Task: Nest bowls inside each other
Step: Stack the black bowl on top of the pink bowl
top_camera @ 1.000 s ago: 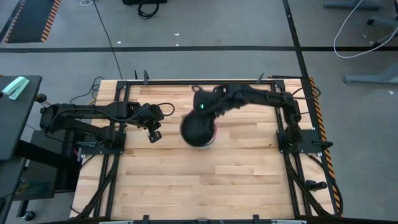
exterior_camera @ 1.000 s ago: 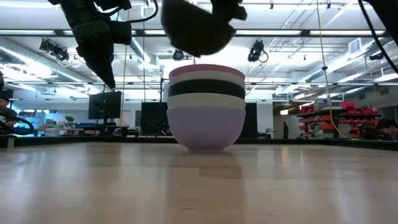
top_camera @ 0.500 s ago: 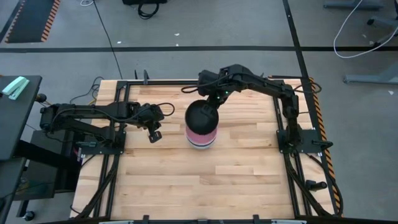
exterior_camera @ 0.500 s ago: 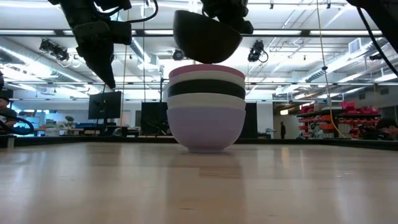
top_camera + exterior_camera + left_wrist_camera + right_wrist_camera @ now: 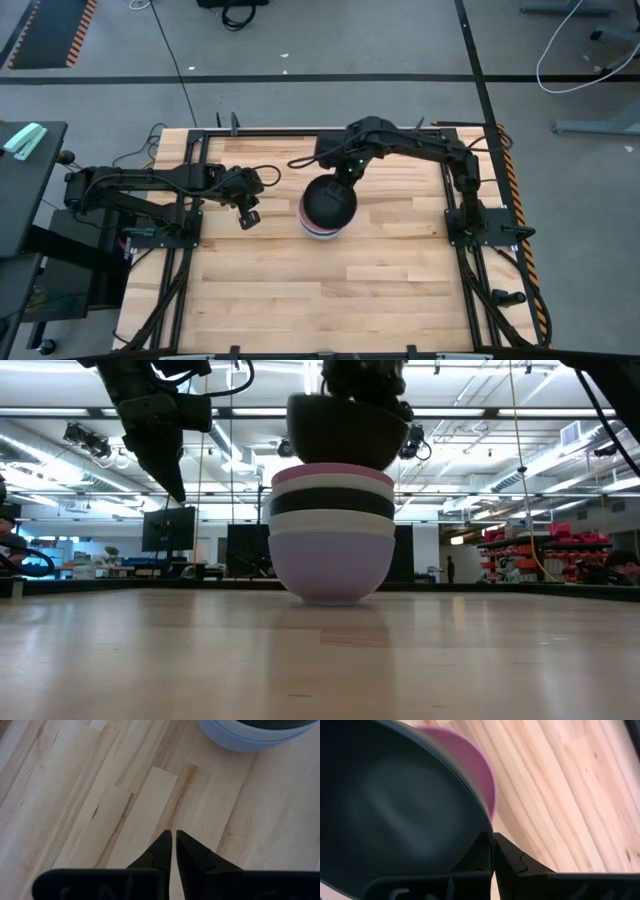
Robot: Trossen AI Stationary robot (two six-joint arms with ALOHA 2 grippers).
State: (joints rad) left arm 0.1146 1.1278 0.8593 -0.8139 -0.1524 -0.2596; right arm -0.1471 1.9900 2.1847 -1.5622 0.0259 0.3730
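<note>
Bowls sit in one stack near the middle of the wooden surface [image 5: 300, 300], a little toward the far side. From the bottom up, the low view shows a lavender-blue bowl [image 5: 330, 565], a white bowl [image 5: 330, 520], a black bowl [image 5: 330, 497] and a pink bowl [image 5: 332, 473]. Another black bowl, the held black bowl [image 5: 347, 430], hangs right above the pink one, close to its rim. I cannot tell if they touch.

Lots of bare wood lies all around the stack. The near half of the surface has wide open room, and the stack is well away from every edge.

Half a second ago the held black bowl was higher and a bit off to one side. Now it is lower and sits more squarely over the stack.

The right claw [image 5: 492, 851] pinches the rim of the held black bowl, one finger inside and one outside. The right arm reaches in from the far right corner and bends down over the stack.

The left claw [image 5: 249, 216] waits near the stack on the left side, up off the wood. Its fingers are pressed together and hold nothing. It has not moved.
</note>
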